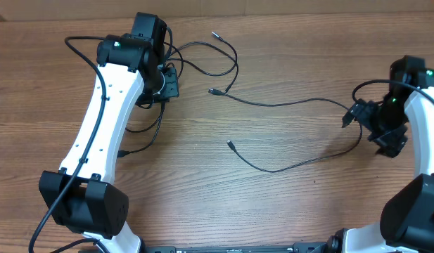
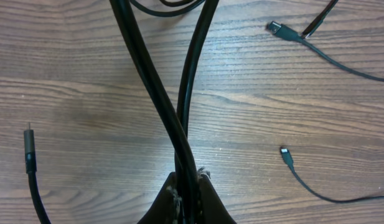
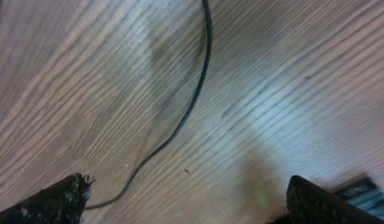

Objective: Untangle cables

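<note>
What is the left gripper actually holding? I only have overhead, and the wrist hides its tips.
Observer: In the left wrist view, the left gripper is shut on two cable strands, pinched together.
Operator: Right one?
Observer: In the right wrist view, the right gripper is open wide with nothing in the gap. A loose cable on the table curves toward one finger. I can't tell whether it touches.
Operator: How do the strands leave the pinch?
Observer: They fork into a V just beyond the tips.
</note>
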Action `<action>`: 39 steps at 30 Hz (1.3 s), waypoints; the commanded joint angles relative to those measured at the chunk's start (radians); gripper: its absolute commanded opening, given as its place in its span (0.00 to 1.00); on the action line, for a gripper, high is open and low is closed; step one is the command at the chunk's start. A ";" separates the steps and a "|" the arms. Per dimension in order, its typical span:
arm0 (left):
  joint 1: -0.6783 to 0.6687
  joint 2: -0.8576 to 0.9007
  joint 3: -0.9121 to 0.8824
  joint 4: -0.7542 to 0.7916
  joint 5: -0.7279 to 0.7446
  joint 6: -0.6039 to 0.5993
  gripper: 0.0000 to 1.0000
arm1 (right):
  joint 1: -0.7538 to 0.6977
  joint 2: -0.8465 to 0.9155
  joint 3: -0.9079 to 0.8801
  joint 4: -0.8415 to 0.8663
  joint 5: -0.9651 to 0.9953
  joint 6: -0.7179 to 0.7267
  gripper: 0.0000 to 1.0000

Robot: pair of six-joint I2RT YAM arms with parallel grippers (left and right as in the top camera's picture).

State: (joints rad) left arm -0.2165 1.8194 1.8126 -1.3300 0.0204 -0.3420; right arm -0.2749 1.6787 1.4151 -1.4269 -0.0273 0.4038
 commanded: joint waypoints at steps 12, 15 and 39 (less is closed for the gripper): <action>-0.008 -0.013 0.002 0.018 0.006 -0.017 0.04 | 0.000 0.007 -0.360 0.278 -0.162 0.198 0.98; -0.008 -0.013 0.002 0.019 0.006 -0.017 0.04 | 0.000 0.007 -0.396 0.337 -0.161 0.283 0.93; -0.010 -0.013 0.002 0.018 0.025 -0.017 0.04 | 0.000 0.007 -0.450 0.459 -0.104 0.462 0.23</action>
State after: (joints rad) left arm -0.2165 1.8194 1.8126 -1.3136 0.0315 -0.3420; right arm -0.2749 1.6806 0.9916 -0.9695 -0.1558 0.8150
